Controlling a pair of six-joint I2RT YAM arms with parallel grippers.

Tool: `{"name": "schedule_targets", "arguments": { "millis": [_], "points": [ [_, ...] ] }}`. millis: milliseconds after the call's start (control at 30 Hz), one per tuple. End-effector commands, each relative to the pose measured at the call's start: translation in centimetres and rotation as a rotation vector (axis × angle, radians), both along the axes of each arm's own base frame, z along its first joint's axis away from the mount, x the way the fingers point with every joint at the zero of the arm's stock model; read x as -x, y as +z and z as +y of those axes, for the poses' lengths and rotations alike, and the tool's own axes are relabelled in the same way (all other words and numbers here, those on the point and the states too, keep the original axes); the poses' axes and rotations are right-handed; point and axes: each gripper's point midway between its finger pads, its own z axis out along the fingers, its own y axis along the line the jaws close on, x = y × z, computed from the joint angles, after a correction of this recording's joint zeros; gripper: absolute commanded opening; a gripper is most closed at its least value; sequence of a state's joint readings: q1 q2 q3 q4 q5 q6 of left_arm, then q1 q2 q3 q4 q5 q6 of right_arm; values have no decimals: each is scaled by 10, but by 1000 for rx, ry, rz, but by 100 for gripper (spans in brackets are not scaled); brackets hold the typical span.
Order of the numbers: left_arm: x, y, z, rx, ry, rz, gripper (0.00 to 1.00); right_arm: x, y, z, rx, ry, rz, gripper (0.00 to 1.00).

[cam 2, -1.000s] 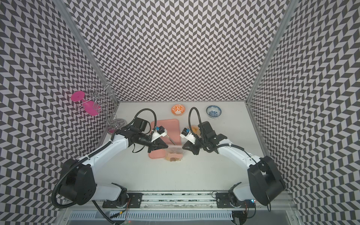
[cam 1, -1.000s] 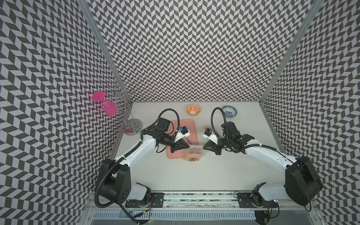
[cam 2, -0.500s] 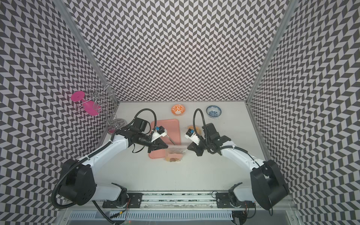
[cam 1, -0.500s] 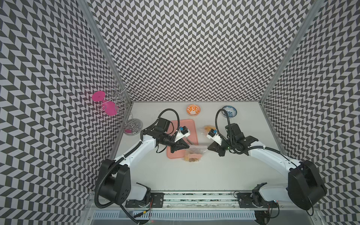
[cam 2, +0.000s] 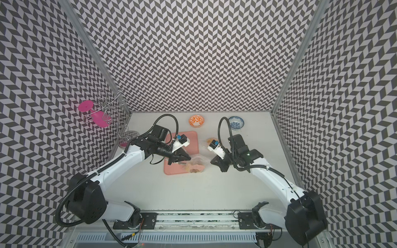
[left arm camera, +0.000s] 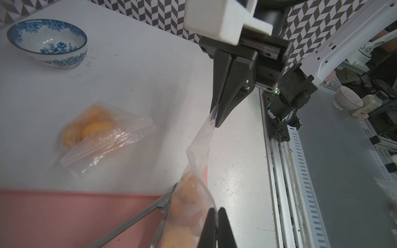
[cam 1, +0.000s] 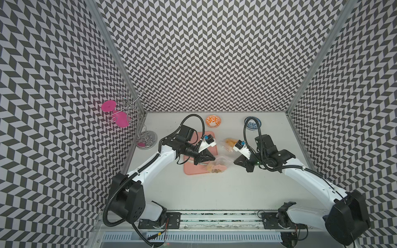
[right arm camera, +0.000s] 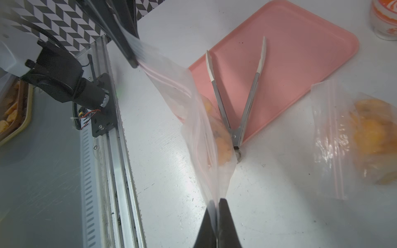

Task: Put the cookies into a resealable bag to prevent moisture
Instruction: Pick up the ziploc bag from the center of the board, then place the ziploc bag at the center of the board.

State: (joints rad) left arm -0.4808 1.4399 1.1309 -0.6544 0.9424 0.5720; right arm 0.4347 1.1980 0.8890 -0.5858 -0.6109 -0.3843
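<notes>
A clear resealable bag (right arm camera: 193,107) is stretched between my two grippers at the pink tray's (cam 1: 193,169) near right corner. Yellow-orange cookies (right arm camera: 223,143) sit in its sagging lower part, seen in both top views (cam 1: 216,168) (cam 2: 194,168). My left gripper (left arm camera: 216,209) is shut on one end of the bag's (left arm camera: 199,150) top edge. My right gripper (right arm camera: 217,200) is shut on the opposite end. In both top views the left gripper (cam 1: 213,159) (cam 2: 190,159) and right gripper (cam 1: 234,162) (cam 2: 211,162) face each other, a short gap apart.
Metal tongs (right arm camera: 236,96) lie open on the tray beside the bag. A second clear bag with yellow cookies (cam 1: 228,143) lies on the table behind the right gripper. An orange bowl (cam 1: 213,120) and a blue bowl (cam 1: 252,123) stand at the back. A wire rack with pink glasses (cam 1: 129,116) stands far left.
My right gripper has closed on the bag's edge and moved right, away from the left gripper, drawing the bag's top out between them. The left arm has moved a little to the right and towards the back.
</notes>
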Motion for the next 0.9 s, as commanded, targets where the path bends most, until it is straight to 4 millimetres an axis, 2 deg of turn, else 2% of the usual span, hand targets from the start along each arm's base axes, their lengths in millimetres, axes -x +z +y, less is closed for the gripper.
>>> {"name": "schedule_targets", "arguments": {
  "millis": [0,100,167,300,367,433,500,567,600,667,767,867],
  "points": [
    [2,16,-15,54,-42,3,0,-11,15,-25,81,-97,-64,0],
    [0,20,-26,84,-76,0,0,-21,24,-43,127,-192,-91,0],
    [3,18,-35,95,-110,20,0,-18,26,-48,167,-186,-104,0],
    [14,-1,-52,98,-172,19,0,-18,19,-68,278,-212,-156,1],
    [13,-13,-57,115,-177,13,0,-16,15,-70,298,-199,-167,3],
    [7,-24,-60,116,-151,6,0,-11,9,-67,320,-157,-174,9],
    [4,-30,-62,133,-146,-12,0,-1,-13,-66,394,-107,-153,17],
    [2,-37,-62,146,-142,-17,0,8,-34,-65,489,-59,-159,29],
    [1,-40,-63,145,-143,-15,0,9,-36,-65,506,-51,-167,35],
    [-3,-47,-64,135,-140,-11,0,5,-24,-56,467,-50,-192,44],
    [-5,-52,-64,140,-148,5,0,-2,5,-29,329,-9,-263,52],
    [-2,-54,-64,140,-172,18,0,-12,19,-11,228,1,-360,60]
  ]
}}
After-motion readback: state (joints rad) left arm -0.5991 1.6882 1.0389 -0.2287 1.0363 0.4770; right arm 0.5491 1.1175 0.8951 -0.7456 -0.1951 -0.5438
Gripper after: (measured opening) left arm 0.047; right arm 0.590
